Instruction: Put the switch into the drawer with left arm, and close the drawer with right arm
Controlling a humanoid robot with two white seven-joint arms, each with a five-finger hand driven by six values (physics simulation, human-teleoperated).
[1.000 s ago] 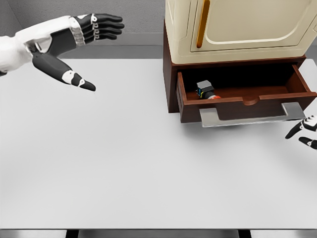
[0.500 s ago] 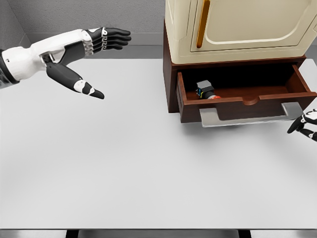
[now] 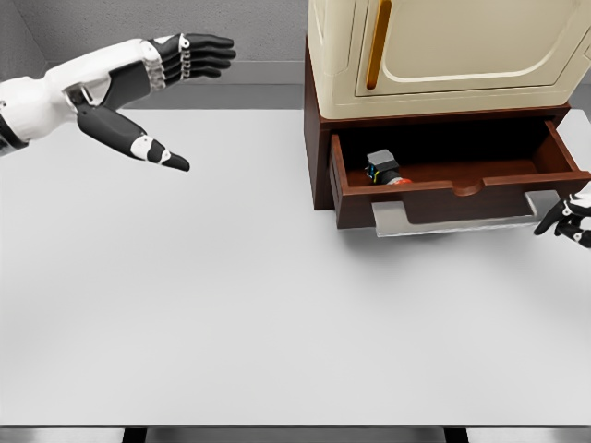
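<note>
The switch (image 3: 382, 169) lies in the open drawer (image 3: 452, 197), so the left hand (image 3: 157, 78) hangs empty, fingers spread, while the right hand (image 3: 571, 221), fingers curled on nothing, waits near the drawer front to push.

Bright, even, sharp render — soft shadows, no glare or blur.

Switch (image 3: 383, 168) in open drawer (image 3: 462, 197), left end; cabinet (image 3: 443, 46) above.

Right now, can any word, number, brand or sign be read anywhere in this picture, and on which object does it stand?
None can be read. The small black switch with blue and red parts in the open brown wooden drawer shows coloured patches only, too small to read. The cream cabinet is plain.
</note>
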